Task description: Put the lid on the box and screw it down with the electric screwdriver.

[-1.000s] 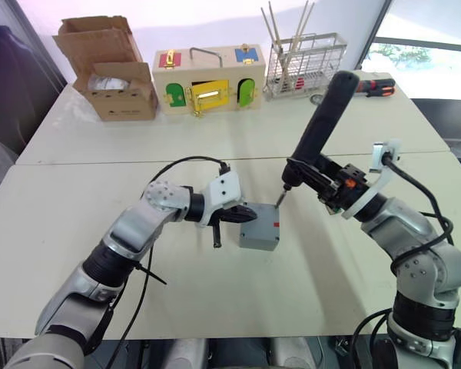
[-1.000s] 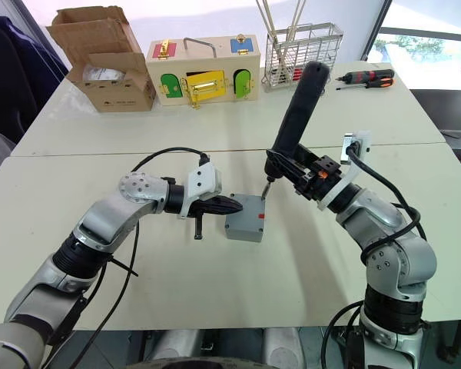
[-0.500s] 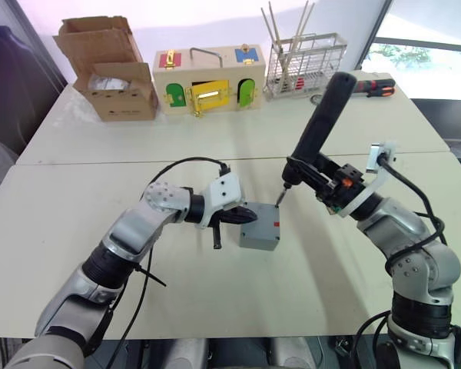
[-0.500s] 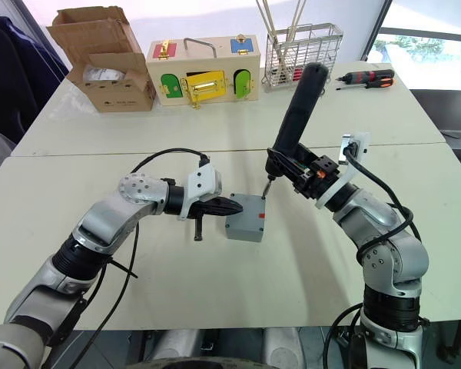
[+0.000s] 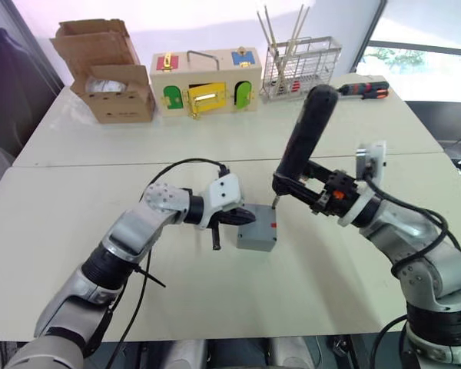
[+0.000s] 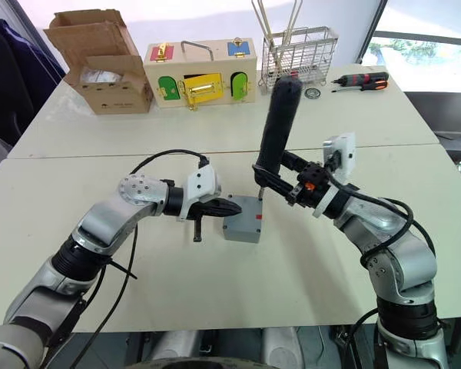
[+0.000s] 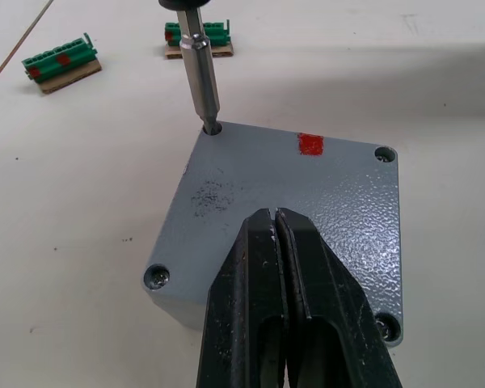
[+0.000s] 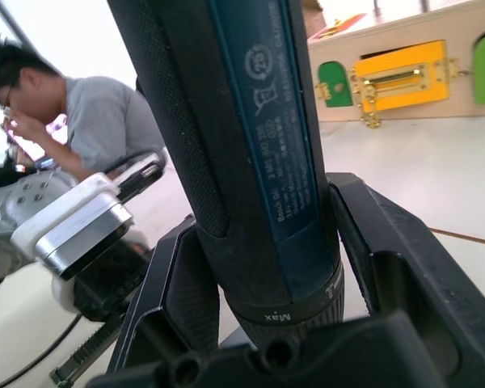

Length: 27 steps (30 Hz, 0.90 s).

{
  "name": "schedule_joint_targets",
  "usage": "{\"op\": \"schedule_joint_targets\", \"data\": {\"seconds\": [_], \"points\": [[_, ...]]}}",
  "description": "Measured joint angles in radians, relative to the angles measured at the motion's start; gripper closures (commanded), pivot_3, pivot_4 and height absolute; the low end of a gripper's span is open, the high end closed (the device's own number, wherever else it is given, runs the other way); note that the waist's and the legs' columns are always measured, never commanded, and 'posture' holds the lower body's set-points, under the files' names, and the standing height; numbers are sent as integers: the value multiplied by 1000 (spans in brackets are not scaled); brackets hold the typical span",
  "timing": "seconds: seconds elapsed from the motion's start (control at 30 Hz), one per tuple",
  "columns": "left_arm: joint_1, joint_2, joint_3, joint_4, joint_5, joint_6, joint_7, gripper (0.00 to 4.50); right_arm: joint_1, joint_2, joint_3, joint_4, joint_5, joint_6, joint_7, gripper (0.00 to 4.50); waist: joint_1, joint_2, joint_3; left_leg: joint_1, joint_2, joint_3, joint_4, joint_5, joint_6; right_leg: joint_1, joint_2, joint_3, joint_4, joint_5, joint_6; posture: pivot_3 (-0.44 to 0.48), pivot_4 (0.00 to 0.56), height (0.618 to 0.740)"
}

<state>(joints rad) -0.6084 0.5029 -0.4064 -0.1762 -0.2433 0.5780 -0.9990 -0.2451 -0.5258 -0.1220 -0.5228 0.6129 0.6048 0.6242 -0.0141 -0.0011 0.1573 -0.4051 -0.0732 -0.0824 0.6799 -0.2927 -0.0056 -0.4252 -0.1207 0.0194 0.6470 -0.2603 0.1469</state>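
At frame centre, my right gripper (image 5: 296,187) pinched the electric screwdriver (image 5: 302,142), its bit set in a corner screw hole of the lid (image 7: 291,214) seated on the box (image 5: 257,234). My left gripper (image 7: 276,217), fingers pressed together, rested on the lid's left side.

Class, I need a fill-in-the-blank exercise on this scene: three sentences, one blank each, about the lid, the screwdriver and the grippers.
1. The electric screwdriver is held by the ____ gripper.
2. Its bit sits in a ____ hole of the lid.
3. The left gripper rests on the lid with its fingers ____.

Missing words: right; corner; shut
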Motion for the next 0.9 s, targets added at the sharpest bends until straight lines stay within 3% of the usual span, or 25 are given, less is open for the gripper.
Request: {"op": "schedule_joint_targets", "data": {"seconds": [0.27,0.5,0.9], "points": [[22,-11,0,-1,14,-15,26,4500,22,11,22,22,-22,-57,11,2611,3,-2,-8,3,0,0,0,-1,1,4,0,0,-2,0,0,0,150,730],[39,-13,0,-2,16,-13,39,4500,38,31,38,42,-34,-84,11,2611,3,-4,-10,24,1,0,-15,-3,5,24,0,0,-17,0,0,0,150,730],[45,-14,-1,-2,17,-11,46,4500,40,27,72,63,-83,-127,30,2611,4,-5,-11,31,1,-1,-17,-3,5,31,0,0,-19,-1,0,0,150,730]]}}
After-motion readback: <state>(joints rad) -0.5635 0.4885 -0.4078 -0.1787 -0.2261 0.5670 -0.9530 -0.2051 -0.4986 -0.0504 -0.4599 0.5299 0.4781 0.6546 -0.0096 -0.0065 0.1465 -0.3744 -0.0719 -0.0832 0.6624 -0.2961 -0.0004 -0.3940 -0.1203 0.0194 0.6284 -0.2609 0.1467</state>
